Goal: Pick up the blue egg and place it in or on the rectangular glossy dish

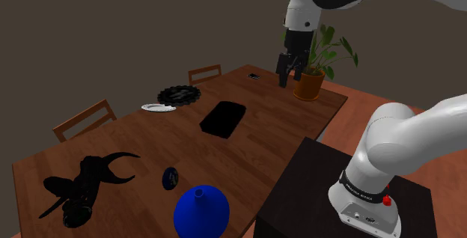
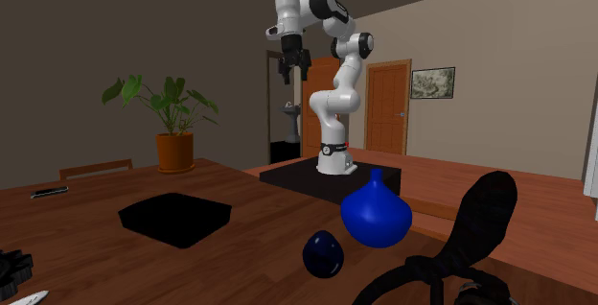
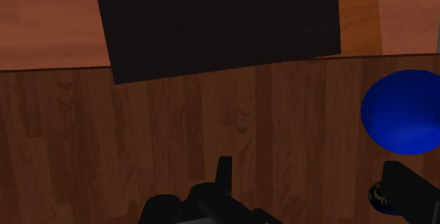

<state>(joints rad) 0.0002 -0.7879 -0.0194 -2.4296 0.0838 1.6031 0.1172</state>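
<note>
Shoulder view: gripper [image 1: 290, 74] hangs high near the plant [image 1: 308, 85], fingers apart, empty; blue egg [image 1: 170, 177] rests on the table [image 1: 284, 139], well apart. Second exterior view: egg lies near the blue vase. Wrist view: blue vase [image 3: 402, 110] shows beyond one finger. Step, as judged: approach. Next: centre over egg, descend.

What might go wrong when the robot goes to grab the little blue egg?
The egg lies close to the blue vase, so the gripper could knock the vase on its way down. The egg is round and might slip from the fingers or roll away.
</note>
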